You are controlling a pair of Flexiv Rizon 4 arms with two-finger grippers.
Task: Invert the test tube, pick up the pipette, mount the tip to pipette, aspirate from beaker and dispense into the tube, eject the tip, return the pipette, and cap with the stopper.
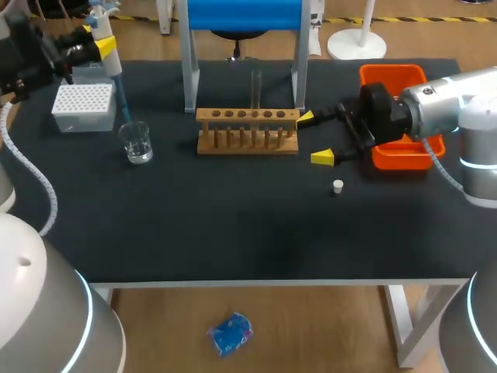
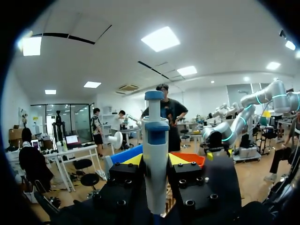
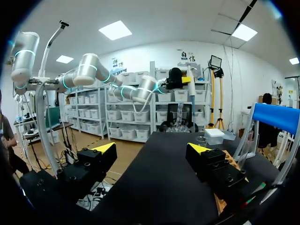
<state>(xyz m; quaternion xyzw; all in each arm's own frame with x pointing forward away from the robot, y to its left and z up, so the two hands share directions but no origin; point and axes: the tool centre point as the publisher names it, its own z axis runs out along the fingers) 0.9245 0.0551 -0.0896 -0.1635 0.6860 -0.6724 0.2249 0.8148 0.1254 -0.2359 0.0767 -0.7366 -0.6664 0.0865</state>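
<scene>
My left gripper (image 1: 99, 48) at the table's far left is shut on the white and blue pipette (image 1: 111, 61), held upright. Its mounted tip (image 1: 123, 105) points down at the glass beaker (image 1: 137, 143), ending about at the rim. In the left wrist view the pipette (image 2: 155, 140) stands between the fingers of the left gripper (image 2: 155, 161). A clear test tube (image 1: 256, 89) stands upright in the wooden rack (image 1: 247, 130). My right gripper (image 1: 314, 138) hangs open just right of the rack, holding nothing. In front of it lies the small white stopper (image 1: 338, 186). The right gripper (image 3: 152, 148) faces along the table.
A white tip box (image 1: 81, 106) sits behind the beaker, also visible as the tip box (image 3: 214, 136) far ahead of the right gripper. An orange bin (image 1: 394, 79) lies under my right arm. A blue-topped stand (image 1: 245, 15) rises behind the rack.
</scene>
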